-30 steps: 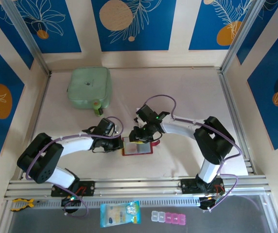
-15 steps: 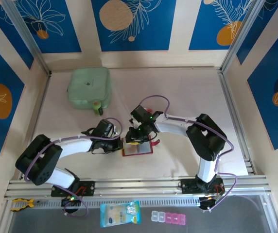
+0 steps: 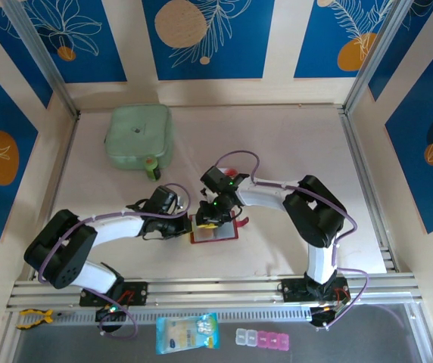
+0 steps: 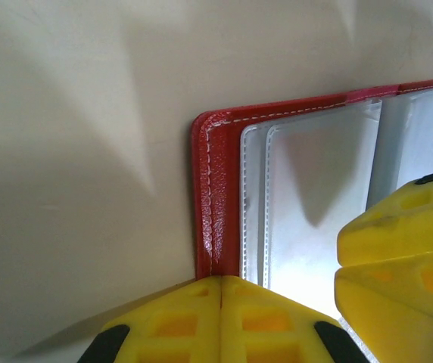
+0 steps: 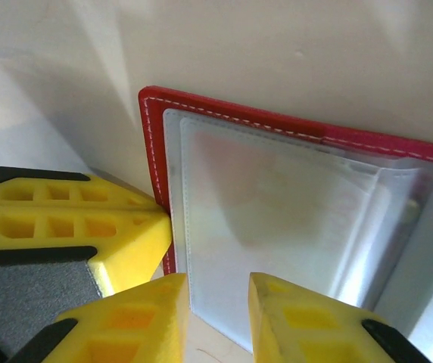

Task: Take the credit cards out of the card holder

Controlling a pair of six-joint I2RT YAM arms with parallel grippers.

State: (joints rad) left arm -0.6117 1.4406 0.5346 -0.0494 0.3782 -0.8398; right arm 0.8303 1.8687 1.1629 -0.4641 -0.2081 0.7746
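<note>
Pale worktop (image 3: 292, 151) carries the open red card holder (image 4: 209, 197) mid-table, where the left tool (image 4: 220, 286), pressed together, butts against its edge, seemingly to steady it, while the right tool (image 5: 218, 291), narrowly spread, poises over the clear pockets (image 5: 277, 219), probably to draw out the credit cards.

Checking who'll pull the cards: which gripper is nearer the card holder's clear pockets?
Right. The right gripper sits over the clear pockets, fingers apart; the left gripper is shut at the card holder's red edge.

right pincer (image 5: 218, 293): jaws apart over clear pockets (image 5: 277, 212) | card holder (image 5: 232, 116): open | left pincer (image 5: 153, 216): touching red edge
</note>
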